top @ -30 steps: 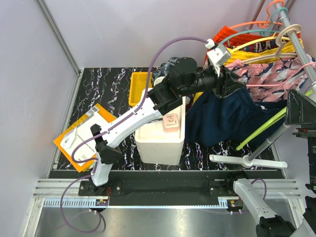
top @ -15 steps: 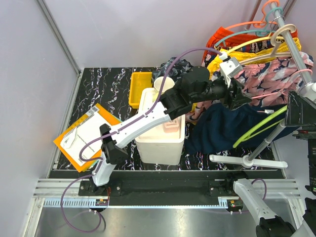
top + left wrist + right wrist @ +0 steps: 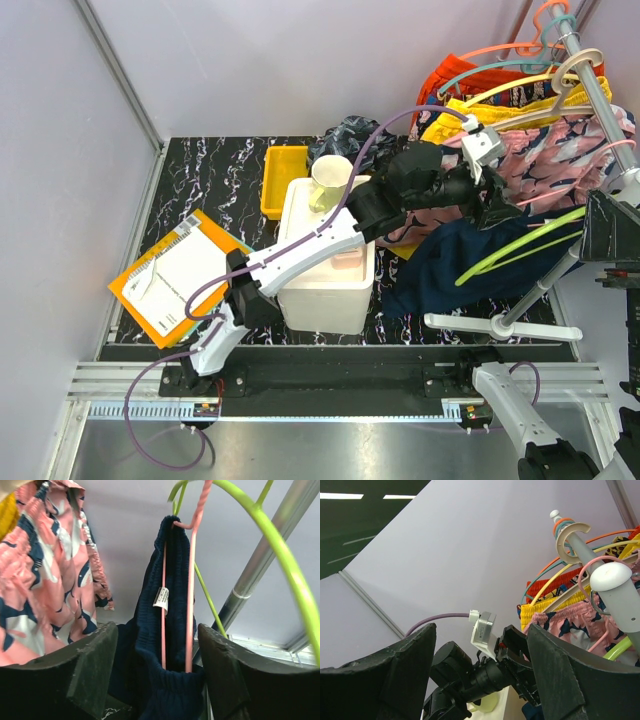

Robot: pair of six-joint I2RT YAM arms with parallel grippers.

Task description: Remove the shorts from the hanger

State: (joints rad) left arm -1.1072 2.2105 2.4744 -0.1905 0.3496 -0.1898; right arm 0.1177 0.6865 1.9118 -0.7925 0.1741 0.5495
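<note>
Tabletop [image 3: 205, 175] black-marbled, walls [image 3: 300, 60] pale lilac.

Table [image 3: 200, 170] has a black marble-look top with white veins. Plain pale lilac back wall [image 3: 300, 60] and left wall [image 3: 50, 200] meet at an aluminium post [image 3: 118, 70] behind the table's far left corner. Aluminium rails [image 3: 350, 372] run along the near edge, with a brushed steel sheet [image 3: 330, 445] below them catching a bright glare strip. A chrome clothes rack on a white cross foot [image 3: 500, 325] stands at the table's right edge. Right wrist view shows a dark ceiling with two strip lights [image 3: 340, 496]. Lighting is even and soft.
</note>
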